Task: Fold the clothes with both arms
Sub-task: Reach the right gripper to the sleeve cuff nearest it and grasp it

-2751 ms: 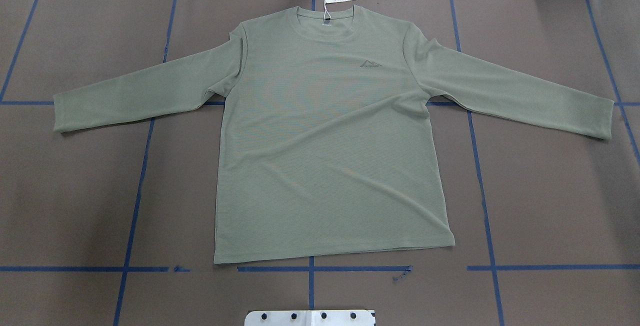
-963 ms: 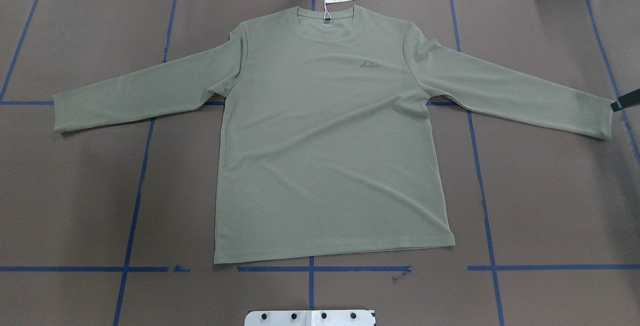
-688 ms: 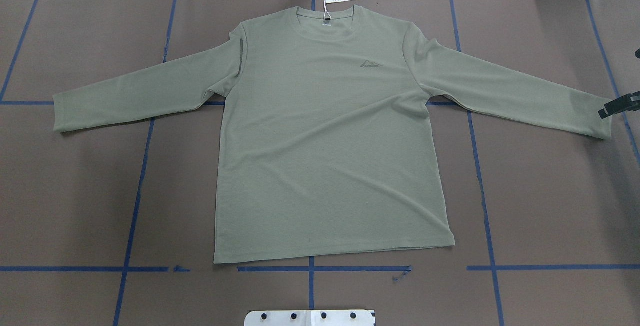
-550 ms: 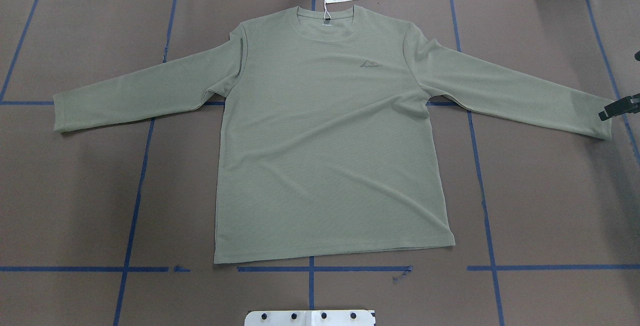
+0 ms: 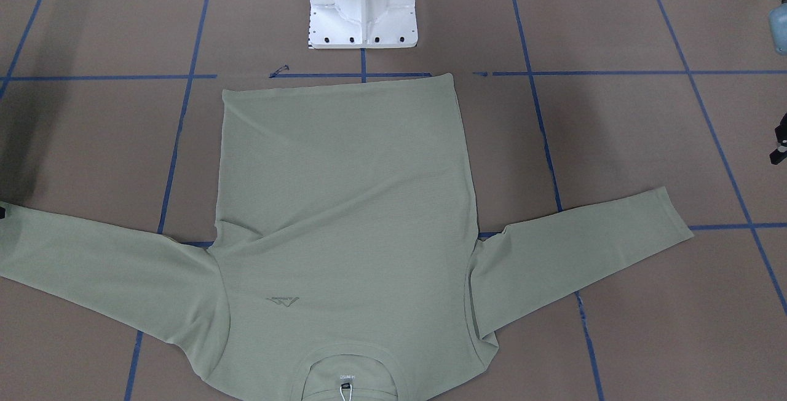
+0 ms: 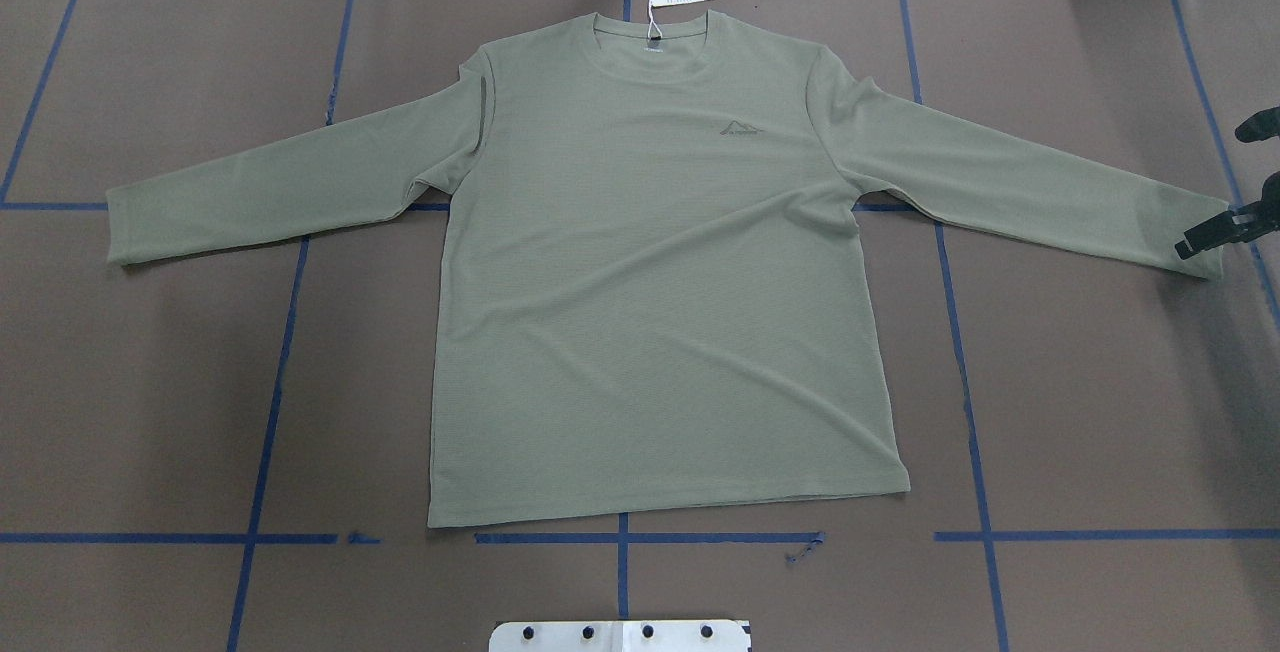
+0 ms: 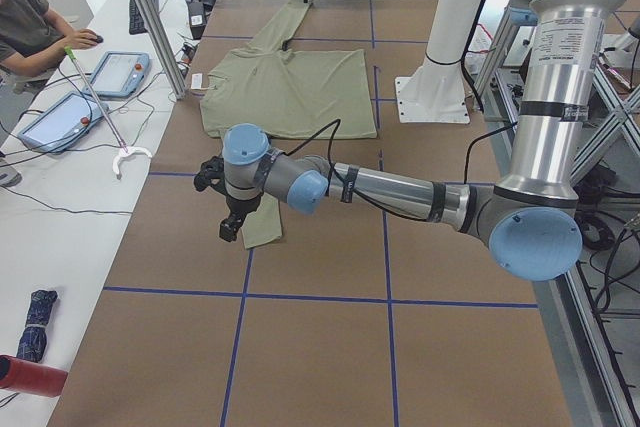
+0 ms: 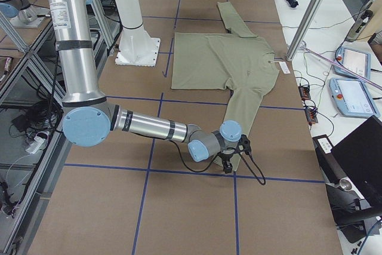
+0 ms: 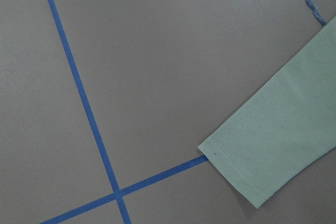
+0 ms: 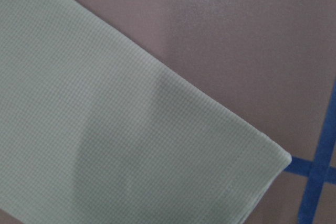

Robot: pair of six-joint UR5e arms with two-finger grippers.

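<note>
right gripper (image 6: 1200, 240) has crept inward over the right-side cuff (image 10: 210, 156), open/closed: can't tell | table (image 6: 150, 382): shirt (image 6: 660, 312) lies flat, logo up, both sleeves spread, nothing folded | left gripper (image 7: 232, 222) hangs near the other cuff (image 9: 247, 171), open/closed: can't tell | looks like pre-grasp on both cuffs, right side ahead

Overhead cam is looking down from behind the robot, catching the whole shirt (image 6: 660, 272). Front cam is facing back steeply, base (image 5: 363, 7) at top, sharing that shirt. End cams are looking along the table (image 7: 320, 347) from opposite ends, left arm (image 7: 400, 187) or right arm (image 8: 149, 128) near. Wrist cams are looking down close: left cuff (image 9: 247, 177), right cuff (image 10: 210, 171) closer.
</note>
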